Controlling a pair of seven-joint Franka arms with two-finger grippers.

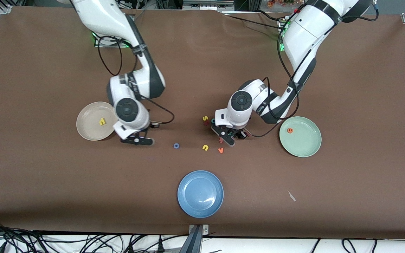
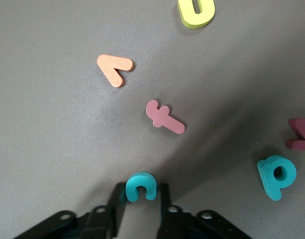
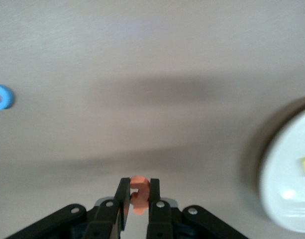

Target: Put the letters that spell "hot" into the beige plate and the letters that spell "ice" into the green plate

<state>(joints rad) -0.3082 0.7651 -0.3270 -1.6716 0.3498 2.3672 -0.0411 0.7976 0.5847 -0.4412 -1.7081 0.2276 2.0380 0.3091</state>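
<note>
Your left hand (image 2: 141, 199) is low at the table (image 1: 47, 182), its fingers (image 2: 116, 201) on both sides of the teal "c" (image 2: 141, 186), at 9 o'clock of the green plate (image 1: 306, 146) with the orange "e" (image 1: 289, 130). Your right hand (image 3: 138, 199) is clenched on the orange "t" (image 3: 138, 191), at 3 o'clock of the beige plate (image 1: 88, 131) with the yellow "h" (image 1: 102, 121). The blue "o" (image 1: 176, 145) lies on the table at 3 o'clock of it.

Brown table (image 1: 47, 182), cables (image 1: 47, 242) along its near edge
</note>
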